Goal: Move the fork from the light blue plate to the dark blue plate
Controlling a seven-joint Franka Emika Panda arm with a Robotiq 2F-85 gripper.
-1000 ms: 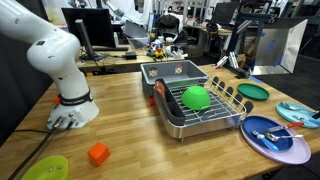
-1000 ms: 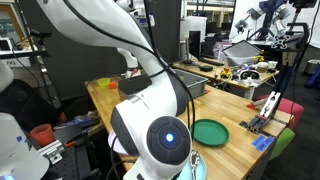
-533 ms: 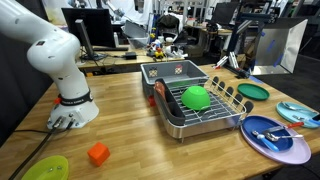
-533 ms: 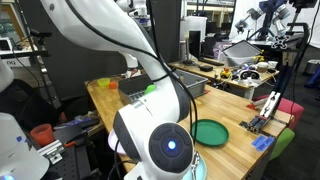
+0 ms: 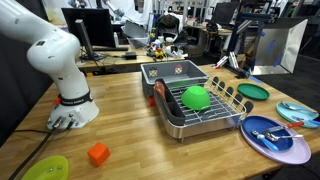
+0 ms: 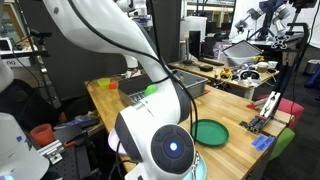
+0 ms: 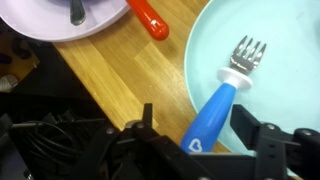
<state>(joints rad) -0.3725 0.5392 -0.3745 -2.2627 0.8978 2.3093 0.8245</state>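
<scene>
In the wrist view the fork (image 7: 226, 84) lies on the light blue plate (image 7: 285, 75), which fills the upper right of the frame and is cut off at the top and right edges. The tines point to the upper right and the blue handle runs down toward the bottom centre. The pincer (image 7: 196, 125) comes in from the bottom edge with its jaws apart, and the handle's lower end sits between them. Whether either jaw touches it is hard to tell.

At the upper left, only a slice of the dark blue plate (image 7: 40, 15) shows. A dark utensil (image 7: 75, 10) on it is cut off at the top edge. From that plate, a red handle (image 7: 150, 18) juts out over the tabletop (image 7: 110, 70).

In an exterior view both plates sit at the right, the light blue plate (image 5: 296, 106) cropped by the edge. The fork is too small to pick out there, and the pincer is out of sight.
</scene>
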